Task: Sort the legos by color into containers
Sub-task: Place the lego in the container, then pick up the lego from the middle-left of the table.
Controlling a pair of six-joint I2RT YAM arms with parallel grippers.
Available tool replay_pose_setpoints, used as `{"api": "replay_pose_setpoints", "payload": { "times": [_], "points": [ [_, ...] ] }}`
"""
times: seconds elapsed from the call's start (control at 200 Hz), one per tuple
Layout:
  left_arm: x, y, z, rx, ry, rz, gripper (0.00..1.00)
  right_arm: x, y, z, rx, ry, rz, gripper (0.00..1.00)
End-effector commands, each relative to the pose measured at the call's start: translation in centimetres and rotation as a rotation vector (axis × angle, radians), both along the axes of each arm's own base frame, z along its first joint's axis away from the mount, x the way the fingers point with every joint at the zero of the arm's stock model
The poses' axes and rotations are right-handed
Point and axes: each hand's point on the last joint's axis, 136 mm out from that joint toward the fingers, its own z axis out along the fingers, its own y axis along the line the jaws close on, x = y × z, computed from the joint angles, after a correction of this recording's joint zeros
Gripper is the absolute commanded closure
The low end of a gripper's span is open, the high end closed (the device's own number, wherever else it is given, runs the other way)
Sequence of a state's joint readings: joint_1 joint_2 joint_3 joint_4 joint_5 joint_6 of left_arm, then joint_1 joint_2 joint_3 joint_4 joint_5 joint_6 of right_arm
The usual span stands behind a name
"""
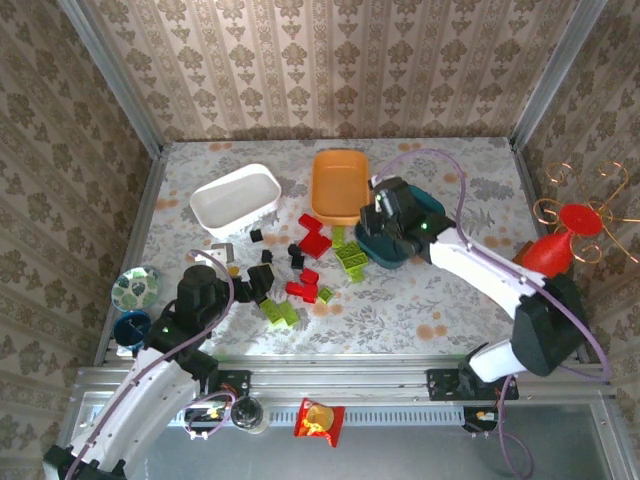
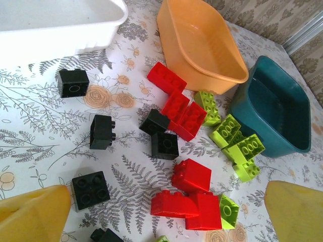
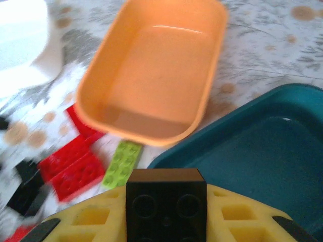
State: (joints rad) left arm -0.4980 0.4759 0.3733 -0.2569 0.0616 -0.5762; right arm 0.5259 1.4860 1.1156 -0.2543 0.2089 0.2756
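Observation:
Red [image 1: 315,243], lime green [image 1: 351,258] and black [image 1: 268,257] legos lie scattered mid-table. Behind them stand the white tub [image 1: 215,186] and the orange tub [image 1: 320,195], and to their right the teal tub [image 1: 392,257]. My right gripper [image 1: 376,222] hangs over the teal tub's left rim, shut on a black lego [image 3: 166,199]. In the right wrist view the orange tub [image 3: 151,80] and the teal tub [image 3: 252,151] show empty beyond the gripper [image 3: 165,222]. My left gripper [image 1: 248,285] is open and holds nothing. In the left wrist view it [image 2: 164,224] hovers over red legos [image 2: 192,176] near black ones [image 2: 101,132].
A small round patterned dish [image 1: 136,287] and a blue round object [image 1: 131,327] sit at the left edge. A red ornament with wire loops [image 1: 562,240] stands at the right. A red packet [image 1: 320,418] lies on the front rail. Patterned walls enclose the table.

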Motion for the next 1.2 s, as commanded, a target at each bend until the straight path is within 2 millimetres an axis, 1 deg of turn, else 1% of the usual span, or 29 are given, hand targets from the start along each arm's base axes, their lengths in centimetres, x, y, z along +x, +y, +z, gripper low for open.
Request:
{"api": "replay_pose_setpoints", "payload": {
  "times": [0.0, 0.14, 0.21, 0.27, 0.31, 0.39, 0.43, 0.475, 0.5, 0.535, 0.605, 0.665, 0.73, 0.79, 0.845, 0.925, 1.01, 1.095, 1.195],
  "points": [
    [0.5, 0.0, 2.0, -0.028, -0.045, 0.019, 0.00, 1.7, -2.0, -4.1, 0.007, 0.139, -0.118, 0.73],
    [0.5, 0.1, 2.1, -0.017, -0.039, 0.022, 0.00, 3.5, -3.2, -7.8, -0.012, 0.225, -0.182, 0.72],
    [0.6, 0.0, 1.8, -0.006, -0.023, 0.018, 0.01, 3.9, -3.5, -9.5, -0.031, 0.261, -0.201, 0.71],
    [0.8, 0.1, 1.3, 0.016, 0.004, 0.026, 0.03, 4.1, -3.7, -10.7, -0.042, 0.286, -0.214, 0.67],
    [0.9, 0.3, 0.9, 0.036, 0.025, 0.038, 0.05, 4.1, -3.9, -11.5, -0.050, 0.303, -0.222, 0.63],
    [1.4, 0.6, 0.4, 0.053, 0.051, 0.051, 0.09, 4.1, -3.9, -12.3, -0.052, 0.322, -0.231, 0.52],
    [1.6, 0.7, 0.3, 0.056, 0.062, 0.059, 0.10, 4.1, -3.9, -12.4, -0.051, 0.323, -0.231, 0.43],
    [1.7, 0.7, 0.2, 0.056, 0.069, 0.056, 0.11, 4.2, -3.8, -12.3, -0.045, 0.319, -0.232, 0.34],
    [2.2, 1.3, 0.3, 0.054, 0.071, 0.082, 0.12, 4.2, -3.8, -12.1, -0.044, 0.316, -0.229, 0.29],
    [2.5, 1.7, 0.2, 0.055, 0.078, 0.097, 0.12, 4.2, -3.8, -11.8, -0.039, 0.311, -0.228, 0.26],
    [3.1, 2.5, -0.2, 0.054, 0.100, 0.123, 0.13, 4.2, -3.7, -10.6, -0.027, 0.283, -0.224, 0.22],
    [3.7, 2.9, -0.4, 0.047, 0.112, 0.135, 0.15, 4.1, -3.7, -9.2, -0.009, 0.252, -0.219, 0.21],
    [4.7, 3.4, -0.8, 0.051, 0.136, 0.153, 0.20, 3.7, -3.4, -7.8, 0.011, 0.219, -0.206, 0.21],
    [5.8, 3.4, -1.1, 0.052, 0.147, 0.153, 0.26, 3.2, -2.7, -6.6, 0.021, 0.188, -0.184, 0.21],
    [6.9, 3.0, -1.3, 0.056, 0.150, 0.141, 0.29, 2.6, -1.8, -6.0, 0.023, 0.170, -0.154, 0.21],
    [8.5, 2.3, -1.9, 0.085, 0.163, 0.116, 0.29, 1.7, -0.6, -5.5, 0.009, 0.154, -0.118, 0.22],
    [10.2, 2.0, -3.3, 0.164, 0.202, 0.103, 0.27, 1.0, 0.2, -5.0, -0.005, 0.136, -0.092, 0.22],
    [11.7, 2.4, -5.0, 0.233, 0.237, 0.122, 0.26, 0.6, 0.6, -4.5, 0.008, 0.124, -0.079, 0.22],
    [13.4, 3.2, -6.2, 0.286, 0.237, 0.158, 0.26, 0.4, 0.6, -4.0, 0.021, 0.113, -0.071, 0.22]
  ]
}}
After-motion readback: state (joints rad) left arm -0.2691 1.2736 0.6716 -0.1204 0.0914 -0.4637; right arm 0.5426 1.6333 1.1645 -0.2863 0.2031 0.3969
